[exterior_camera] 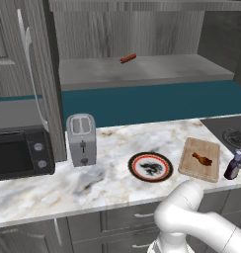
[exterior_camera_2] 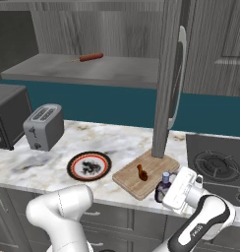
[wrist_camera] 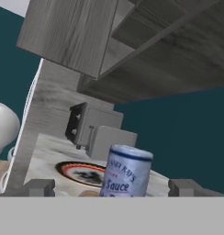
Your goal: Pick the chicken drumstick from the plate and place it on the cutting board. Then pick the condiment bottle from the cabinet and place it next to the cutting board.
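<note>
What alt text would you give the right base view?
The bottle stands on the counter by the near right corner of the board, with the white claw at its right side. The drumstick lies on the board; the plate sits left, the toaster beyond.

Glossy white arm (exterior_camera_2: 60, 209), dark joints

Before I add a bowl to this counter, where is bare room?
The widest bare marble lies between the toaster and the plate, running forward to the counter edge. A narrower strip lies behind the plate, against the teal wall. It is crowded at the cutting board: the drumstick lies on it, and the bottle and gripper stand at its stove side.
</note>
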Robot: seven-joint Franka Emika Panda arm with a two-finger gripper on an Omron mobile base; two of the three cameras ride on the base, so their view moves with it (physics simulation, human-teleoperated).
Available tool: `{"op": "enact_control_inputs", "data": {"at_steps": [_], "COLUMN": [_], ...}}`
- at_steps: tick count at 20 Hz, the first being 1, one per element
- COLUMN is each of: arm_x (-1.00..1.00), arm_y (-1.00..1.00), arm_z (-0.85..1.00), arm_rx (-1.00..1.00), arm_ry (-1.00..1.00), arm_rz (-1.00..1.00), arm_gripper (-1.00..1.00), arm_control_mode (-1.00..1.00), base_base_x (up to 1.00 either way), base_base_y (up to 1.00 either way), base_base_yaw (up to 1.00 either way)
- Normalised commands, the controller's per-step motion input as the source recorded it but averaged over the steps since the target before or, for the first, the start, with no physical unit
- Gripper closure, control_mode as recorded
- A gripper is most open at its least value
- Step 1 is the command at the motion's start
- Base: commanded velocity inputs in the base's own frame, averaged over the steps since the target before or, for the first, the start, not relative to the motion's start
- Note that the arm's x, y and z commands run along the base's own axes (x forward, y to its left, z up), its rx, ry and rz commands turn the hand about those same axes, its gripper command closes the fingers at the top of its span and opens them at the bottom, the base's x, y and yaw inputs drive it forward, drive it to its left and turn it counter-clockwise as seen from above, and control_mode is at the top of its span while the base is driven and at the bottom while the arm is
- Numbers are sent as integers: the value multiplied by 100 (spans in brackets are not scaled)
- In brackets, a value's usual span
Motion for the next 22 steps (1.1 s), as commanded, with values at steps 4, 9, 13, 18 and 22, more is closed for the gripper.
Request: {"op": "enact_control_inputs", "data": {"at_steps": [4, 9, 13, 18, 22], "arm_x": [0, 0, 0, -1, -15], "arm_y": [-14, -27, -30, -27, -14], "arm_z": [0, 0, 3, 7, 7], "arm_rx": [0, 0, 0, -3, -11], "arm_ry": [0, 0, 0, 0, -8], "arm_rz": [0, -1, -1, -1, 0], "arm_gripper": [-100, -100, -100, -100, -100], "arm_control_mode": [-100, -100, -100, -100, -100], "base_base_x": [0, 0, 0, 0, 0], "base_base_y": [0, 0, 0, 0, 0], "base_base_yaw": [0, 0, 0, 0, 0]}}
